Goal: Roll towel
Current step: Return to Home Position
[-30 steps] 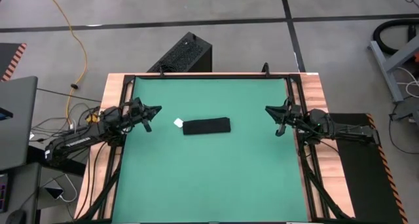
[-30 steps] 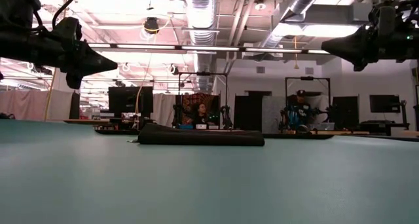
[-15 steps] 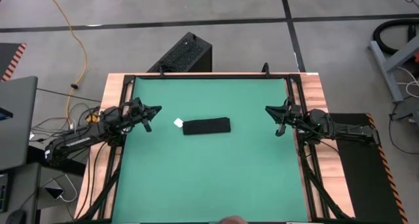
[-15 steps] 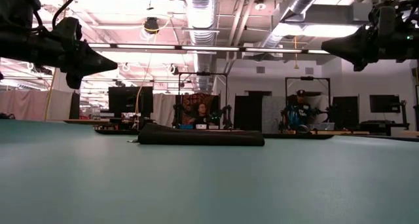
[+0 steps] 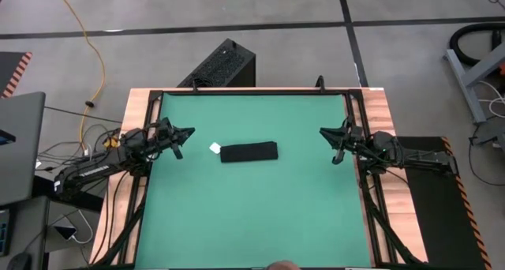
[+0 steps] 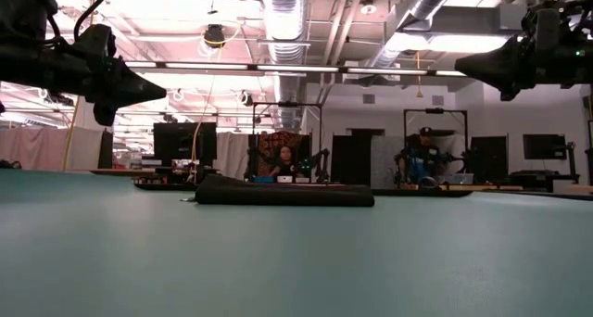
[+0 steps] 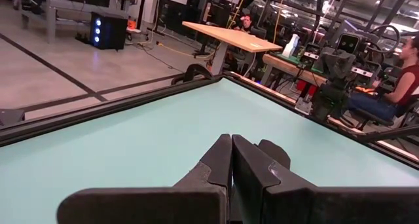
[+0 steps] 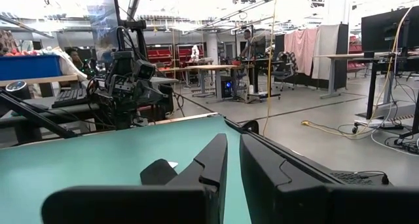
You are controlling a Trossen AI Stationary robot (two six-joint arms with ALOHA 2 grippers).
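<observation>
The towel [image 5: 248,152] lies near the middle of the green mat [image 5: 252,223], a bit toward the far side. It is a compact black bar running left-right, w/ its small white tag [image 5: 215,148] poking out at the left end. In the low view it [image 6: 283,194] reads as a low, rounded bundle lying flat on the mat, nothing holding it. We can't see from here how tight the turns are, or whether a loose flap sits underneath.

Both arms are well apart from it. The left gripper [image 5: 188,133] hangs over the mat's left edge and the right gripper [image 5: 323,133] over the right edge, each pointing inward and raised off the surface, as the low view shows. In its wrist view the left gripper [image 7: 230,160] has its fingers pressed together on nothing. The right gripper [image 8: 233,160] has its fingers all but together, w/ a thin slit between them, and is also empty.

Our read on progress: the rolling itself looks done — the cloth is already a narrow roll, not a flat sheet, and neither gripper is near enough to work on it. What's left, as far as we can judge, is just parking the arms, and they look about there. The only open question is the roll's neatness — the exposed tag suggests the end isn't tucked, but that's probably fine for this job.
</observation>
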